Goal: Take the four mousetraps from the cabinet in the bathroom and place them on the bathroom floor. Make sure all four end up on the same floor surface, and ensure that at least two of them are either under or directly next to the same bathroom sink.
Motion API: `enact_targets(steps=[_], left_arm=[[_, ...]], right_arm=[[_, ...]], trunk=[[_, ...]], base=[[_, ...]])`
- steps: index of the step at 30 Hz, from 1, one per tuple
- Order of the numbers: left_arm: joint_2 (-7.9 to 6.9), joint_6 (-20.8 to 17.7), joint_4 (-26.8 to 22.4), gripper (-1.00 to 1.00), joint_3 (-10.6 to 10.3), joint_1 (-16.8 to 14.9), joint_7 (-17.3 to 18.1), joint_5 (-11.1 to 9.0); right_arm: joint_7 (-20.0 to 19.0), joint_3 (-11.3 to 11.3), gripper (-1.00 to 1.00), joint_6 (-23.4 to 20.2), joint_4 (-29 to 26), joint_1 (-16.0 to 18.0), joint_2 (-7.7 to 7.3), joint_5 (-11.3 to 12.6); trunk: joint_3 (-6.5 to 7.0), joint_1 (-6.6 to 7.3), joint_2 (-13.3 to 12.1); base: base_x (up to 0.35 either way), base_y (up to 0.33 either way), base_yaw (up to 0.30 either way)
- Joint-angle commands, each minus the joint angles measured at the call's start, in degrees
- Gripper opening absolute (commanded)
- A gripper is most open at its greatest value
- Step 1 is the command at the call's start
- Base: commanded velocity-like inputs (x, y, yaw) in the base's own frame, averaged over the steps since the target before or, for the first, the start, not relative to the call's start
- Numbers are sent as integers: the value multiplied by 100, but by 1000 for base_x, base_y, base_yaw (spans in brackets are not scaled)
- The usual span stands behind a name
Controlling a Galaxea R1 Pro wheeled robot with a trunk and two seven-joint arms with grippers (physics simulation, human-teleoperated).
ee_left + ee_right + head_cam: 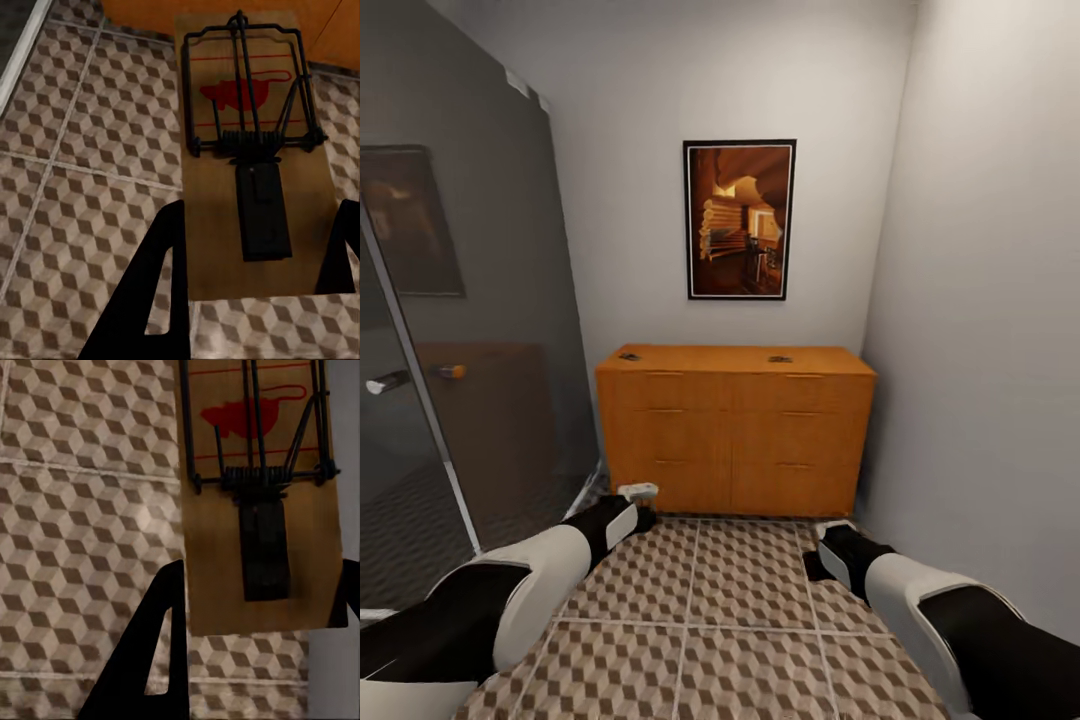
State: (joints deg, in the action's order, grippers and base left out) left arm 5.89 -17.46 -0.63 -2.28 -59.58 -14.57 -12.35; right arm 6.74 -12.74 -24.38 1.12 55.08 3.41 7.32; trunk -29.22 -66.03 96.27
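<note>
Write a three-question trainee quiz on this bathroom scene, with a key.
1. True or false: each gripper holds a mousetrap.
2. How many mousetraps lie on top of the cabinet?
3. What hangs above the cabinet: A mirror, B framed picture, C shelf?

Key
1. True: the left gripper is shut on a mousetrap, and the right gripper on another mousetrap.
2. Two: one near the left end, one right of centre.
3. B, the framed picture.
</note>
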Motion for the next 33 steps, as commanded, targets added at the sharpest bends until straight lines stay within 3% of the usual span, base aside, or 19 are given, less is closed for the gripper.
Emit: enact_targets(steps=[1,6,11,14,18,20,24,33], left_arm=[[-26,68,7,-100,-36,165,-28,-38],[-170,602,37,-100,-35,876,-16,-46],[-240,950,44,-100,-29,1743,10,-63],[-236,1205,45,-100,-28,2271,11,-68],[-250,1403,45,-100,-26,2719,12,-73],[-248,1512,45,-100,-21,2958,14,-74],[-232,1647,45,-100,-19,3190,27,-81],[-330,1682,45,-100,-10,3422,33,-212]], right_arm=[[3,-62,-100,57,31,-215,-54,41],[-13,-62,-100,218,66,-784,-277,36],[-14,-62,-100,461,72,-1372,-400,51],[-35,-62,-100,931,73,-1984,-504,45],[-73,-63,-100,1463,73,-2523,-544,45],[-101,-64,-100,1787,73,-2829,-646,48],[-355,-66,-100,2219,73,-3221,-846,51],[-496,-69,-100,2322,81,-3329,-811,50]], trunk=[[-3,5,5],[-3,5,5],[-3,5,5],[-3,5,5],[-3,5,5],[-3,5,5],[-3,5,5],[-3,5,5]], base=[[-349,0,0],[-349,0,0],[-349,0,0],[-349,0,0],[-349,0,0],[-349,0,0],[-349,0,0],[-349,0,2]])
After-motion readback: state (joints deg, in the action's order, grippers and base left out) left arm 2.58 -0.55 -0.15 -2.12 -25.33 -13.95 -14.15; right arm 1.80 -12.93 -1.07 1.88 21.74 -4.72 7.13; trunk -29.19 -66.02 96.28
